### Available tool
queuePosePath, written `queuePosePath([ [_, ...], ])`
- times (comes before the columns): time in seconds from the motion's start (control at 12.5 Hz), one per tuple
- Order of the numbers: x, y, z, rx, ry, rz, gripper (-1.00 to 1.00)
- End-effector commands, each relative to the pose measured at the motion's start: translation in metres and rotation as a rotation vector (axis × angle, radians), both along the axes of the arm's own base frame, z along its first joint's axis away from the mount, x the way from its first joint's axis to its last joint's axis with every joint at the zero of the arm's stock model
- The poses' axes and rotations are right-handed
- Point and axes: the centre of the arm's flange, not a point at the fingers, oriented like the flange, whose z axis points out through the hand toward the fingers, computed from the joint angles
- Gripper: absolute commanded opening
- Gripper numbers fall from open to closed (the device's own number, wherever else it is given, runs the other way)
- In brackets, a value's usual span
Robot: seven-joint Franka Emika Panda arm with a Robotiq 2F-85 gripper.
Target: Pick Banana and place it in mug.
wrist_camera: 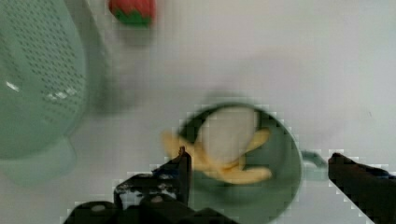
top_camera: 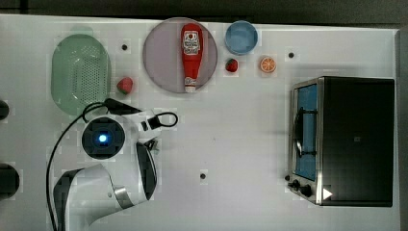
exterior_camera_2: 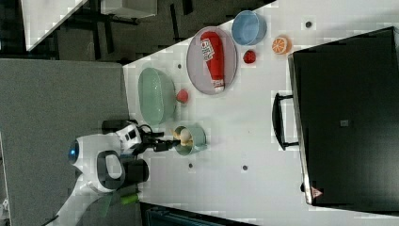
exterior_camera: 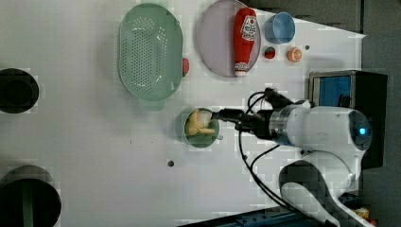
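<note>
The teal-green mug point(exterior_camera: 209, 141) stands on the white table just below the green basket in the left view. The pale-yellow banana point(exterior_camera: 198, 126) lies inside it, its whitish part up and one tip leaning over the rim. My gripper point(exterior_camera: 228, 120) hovers at the mug's right side in the left view, open and holding nothing. In the wrist view my gripper point(wrist_camera: 260, 159) has its black fingers point(wrist_camera: 183, 164) spread wide to either side of the mug point(wrist_camera: 282, 186), clear of the banana point(wrist_camera: 229, 156). The right view shows the mug point(exterior_camera_2: 198, 139), the banana point(exterior_camera_2: 185, 136) and my gripper point(exterior_camera_2: 168, 142).
A green perforated basket point(exterior_camera: 150, 52) sits close to the mug, with a strawberry point(exterior_camera: 185, 66) beside it. Farther off are a plate point(exterior_camera: 213, 42) bearing a ketchup bottle point(exterior_camera: 245, 40), a blue cup point(exterior_camera: 279, 27), an orange slice point(exterior_camera: 294, 54) and a toaster oven point(top_camera: 353, 139).
</note>
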Motion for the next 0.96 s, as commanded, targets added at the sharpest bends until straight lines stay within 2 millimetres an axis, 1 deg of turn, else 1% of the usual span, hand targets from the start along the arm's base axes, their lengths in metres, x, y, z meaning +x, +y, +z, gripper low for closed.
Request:
queuePosePath([
  [0.08,0.012,-0.013,0.071,-0.021,-0.082,-0.059,1.0],
  [0.24,0.017,-0.053,0.124,-0.055,-0.049,-0.13,1.0],
  [0.48,0.024,-0.129,0.207,-0.061,-0.019,-0.273,1.0],
  [0.64,0.029,-0.18,0.257,-0.062,-0.066,-0.353,1.0],
  [0.72,0.029,-0.202,0.278,-0.072,-0.088,-0.379,1.0],
  [0.8,0.024,-0.219,0.292,-0.082,-0.072,-0.405,1.0],
  [0.96,0.007,-0.246,0.301,-0.086,0.022,-0.451,1.0],
])
